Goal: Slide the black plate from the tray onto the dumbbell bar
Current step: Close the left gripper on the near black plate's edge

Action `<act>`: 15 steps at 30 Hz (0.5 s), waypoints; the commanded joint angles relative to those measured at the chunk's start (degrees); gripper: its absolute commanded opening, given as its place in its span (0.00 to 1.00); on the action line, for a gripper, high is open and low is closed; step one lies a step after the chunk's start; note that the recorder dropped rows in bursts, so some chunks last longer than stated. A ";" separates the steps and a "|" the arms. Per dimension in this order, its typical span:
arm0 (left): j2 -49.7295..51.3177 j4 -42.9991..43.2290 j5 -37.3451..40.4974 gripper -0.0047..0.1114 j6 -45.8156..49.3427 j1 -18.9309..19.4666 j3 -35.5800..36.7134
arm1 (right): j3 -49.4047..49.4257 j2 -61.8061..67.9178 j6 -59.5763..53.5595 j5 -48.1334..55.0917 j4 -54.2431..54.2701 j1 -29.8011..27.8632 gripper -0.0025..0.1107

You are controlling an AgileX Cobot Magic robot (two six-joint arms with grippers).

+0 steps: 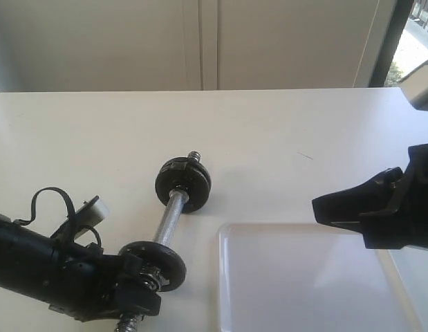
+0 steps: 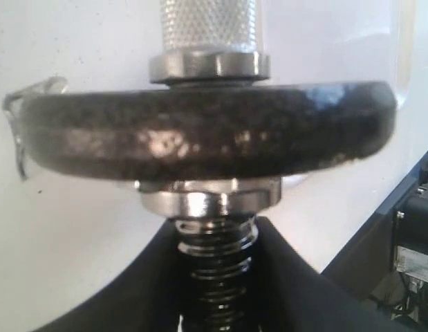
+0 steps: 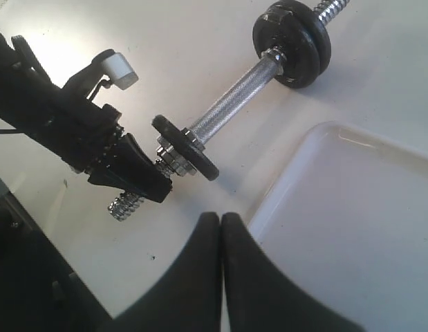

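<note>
— How is the left arm (image 1: 41, 266) finished?
— Matte black throughout. A thin black cable (image 1: 51, 189) is looped above it, and a small white block (image 1: 96, 209) is mounted beside the loop.
— And the right gripper (image 3: 221, 218)?
— Black as well. Two smooth, wedge-shaped fingers (image 3: 189, 277) are seen, tapered to rounded tips.

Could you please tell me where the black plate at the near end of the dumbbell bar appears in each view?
Exterior view: the black plate sits lower left, on the dumbbell bar.
Left wrist view: edge-on, filling the picture's middle.
Right wrist view: near the middle, tilted.
Shared landmark: the dumbbell bar's knurled shaft entering it.
</note>
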 commanded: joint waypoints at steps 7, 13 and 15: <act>-1.28 -6.52 5.77 0.04 2.83 -0.02 -0.51 | 0.11 0.13 -0.49 -0.02 0.24 -0.31 0.02; -1.28 -13.82 3.22 0.04 7.45 -1.69 1.62 | 0.11 0.13 -0.49 -0.02 0.24 -0.31 0.02; -1.28 -16.35 1.71 0.04 9.29 -2.82 2.79 | 0.11 0.13 -0.49 -0.02 0.24 -0.31 0.02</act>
